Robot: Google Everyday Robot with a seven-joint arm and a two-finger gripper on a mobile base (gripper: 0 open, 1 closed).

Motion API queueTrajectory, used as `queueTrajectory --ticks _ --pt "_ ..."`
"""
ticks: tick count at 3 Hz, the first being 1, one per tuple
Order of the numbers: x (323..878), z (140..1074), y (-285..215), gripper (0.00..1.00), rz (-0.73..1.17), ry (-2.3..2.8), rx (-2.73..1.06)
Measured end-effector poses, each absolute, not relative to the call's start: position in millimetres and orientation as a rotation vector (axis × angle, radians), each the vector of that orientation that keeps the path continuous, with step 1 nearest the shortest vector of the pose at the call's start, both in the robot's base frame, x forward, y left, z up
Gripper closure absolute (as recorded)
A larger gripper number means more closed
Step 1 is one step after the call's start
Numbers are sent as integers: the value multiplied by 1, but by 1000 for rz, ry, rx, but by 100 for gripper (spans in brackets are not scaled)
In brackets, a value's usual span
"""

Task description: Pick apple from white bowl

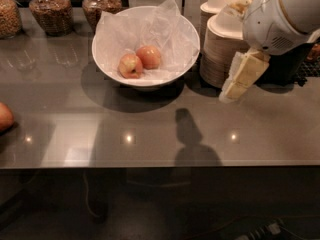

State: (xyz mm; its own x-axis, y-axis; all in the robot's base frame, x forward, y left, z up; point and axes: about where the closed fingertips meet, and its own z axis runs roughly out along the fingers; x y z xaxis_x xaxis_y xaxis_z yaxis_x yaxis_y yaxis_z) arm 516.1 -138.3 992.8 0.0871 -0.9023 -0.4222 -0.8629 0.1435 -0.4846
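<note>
The gripper hung right of the white bowl, near the stacked paper bowls; it was fully open. The apple lay inside, touching a paler apple. It would be best approached from above, gripping across the sides clear of that neighbour and the tissue.

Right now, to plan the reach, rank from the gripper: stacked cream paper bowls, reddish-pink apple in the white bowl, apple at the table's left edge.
1. Stacked cream paper bowls, right beside the gripper, on the right.
2. Reddish-pink apple, in the glossy white bowl, centre.
3. Lone apple, at the far left.
</note>
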Motion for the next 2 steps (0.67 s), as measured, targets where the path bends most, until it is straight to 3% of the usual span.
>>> queueTrajectory --ticks 2 --pt "570 1017 -63 0 -48 1543 -1733"
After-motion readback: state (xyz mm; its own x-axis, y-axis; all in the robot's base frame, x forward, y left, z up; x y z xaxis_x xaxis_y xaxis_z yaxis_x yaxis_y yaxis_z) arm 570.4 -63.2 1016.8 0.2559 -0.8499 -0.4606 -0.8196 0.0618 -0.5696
